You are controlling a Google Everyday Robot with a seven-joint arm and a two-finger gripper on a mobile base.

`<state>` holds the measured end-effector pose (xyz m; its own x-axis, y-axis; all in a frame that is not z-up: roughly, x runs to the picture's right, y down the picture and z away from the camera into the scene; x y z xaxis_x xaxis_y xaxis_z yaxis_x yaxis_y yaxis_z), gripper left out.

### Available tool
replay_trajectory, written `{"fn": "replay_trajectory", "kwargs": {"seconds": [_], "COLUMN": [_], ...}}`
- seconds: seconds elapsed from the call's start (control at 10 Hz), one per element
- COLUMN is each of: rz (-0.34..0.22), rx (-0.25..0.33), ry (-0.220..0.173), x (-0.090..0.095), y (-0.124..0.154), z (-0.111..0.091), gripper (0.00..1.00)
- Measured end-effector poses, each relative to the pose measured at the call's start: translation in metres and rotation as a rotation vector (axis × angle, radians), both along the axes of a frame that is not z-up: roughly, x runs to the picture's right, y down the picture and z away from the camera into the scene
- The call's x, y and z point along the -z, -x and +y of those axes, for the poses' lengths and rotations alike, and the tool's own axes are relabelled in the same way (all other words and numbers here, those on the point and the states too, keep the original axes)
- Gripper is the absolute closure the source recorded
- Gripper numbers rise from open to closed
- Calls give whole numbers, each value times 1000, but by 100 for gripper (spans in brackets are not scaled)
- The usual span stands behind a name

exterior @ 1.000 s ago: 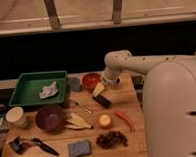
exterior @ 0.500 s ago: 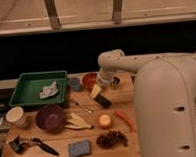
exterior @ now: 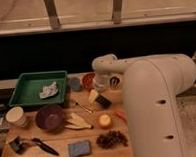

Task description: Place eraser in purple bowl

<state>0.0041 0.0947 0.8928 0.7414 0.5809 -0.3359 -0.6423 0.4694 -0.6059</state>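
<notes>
The gripper hung at the end of the white arm, low over the middle of the bench, just in front of the orange bowl. Whether the gripper was open or closed on anything could not be determined. The eraser showed as a small black block directly under the gripper, touching or just beside it, with a pale yellow wedge at its left edge. The purple bowl stood well to the left of the eraser, near the white paper cup and in front of the green tray, which held a crumpled white cloth. Compared with half a second earlier, the arm's end had shifted slightly left and lower, and the arm's body filled more of the right side of the view. The eraser lay in about the same place. The purple bowl, the blue sponge and the brush had not moved.
</notes>
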Motion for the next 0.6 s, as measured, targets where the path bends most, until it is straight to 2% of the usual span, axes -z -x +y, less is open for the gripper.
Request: {"fn": "replay_trajectory", "kwargs": {"seconds": [0.2, 0.6], "rz": [5, 19], "rx": [-23, -51], "ry": [46, 101], "x": [-17, -34], "y": [-6, -13], "z": [14, 28], "gripper": [20, 20]}}
